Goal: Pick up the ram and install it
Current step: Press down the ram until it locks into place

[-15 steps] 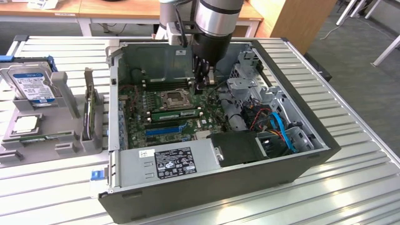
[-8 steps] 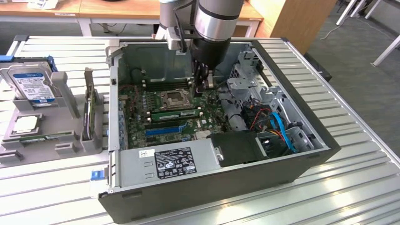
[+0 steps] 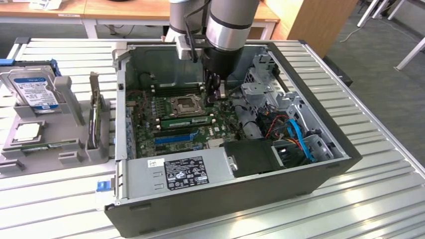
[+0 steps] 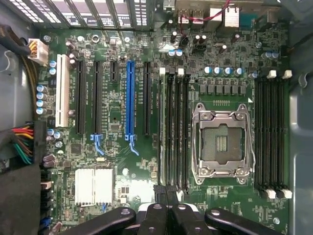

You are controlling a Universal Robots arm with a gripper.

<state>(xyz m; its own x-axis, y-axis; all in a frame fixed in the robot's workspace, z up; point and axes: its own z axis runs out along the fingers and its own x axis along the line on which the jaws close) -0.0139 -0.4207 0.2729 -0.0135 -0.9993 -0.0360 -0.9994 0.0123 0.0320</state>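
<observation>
The ram (image 3: 188, 121) stands on edge in 1 slot beside the empty processor socket (image 4: 222, 142). The pincer (image 4: 166, 192) hangs clenched over the ram's end; I can't tell if they touch. Looks like the seating step, which calls for a straight, even push.

Exterior view: high, angled down over whole open computer case (image 3: 219, 209). Wrist view: close, straight down onto motherboard (image 4: 230, 63); both share CPU socket (image 3: 184, 105).

text: none legible | hard drive label (image 3: 33, 90) — unreadable | power supply label (image 3: 186, 172) — print too small
</observation>
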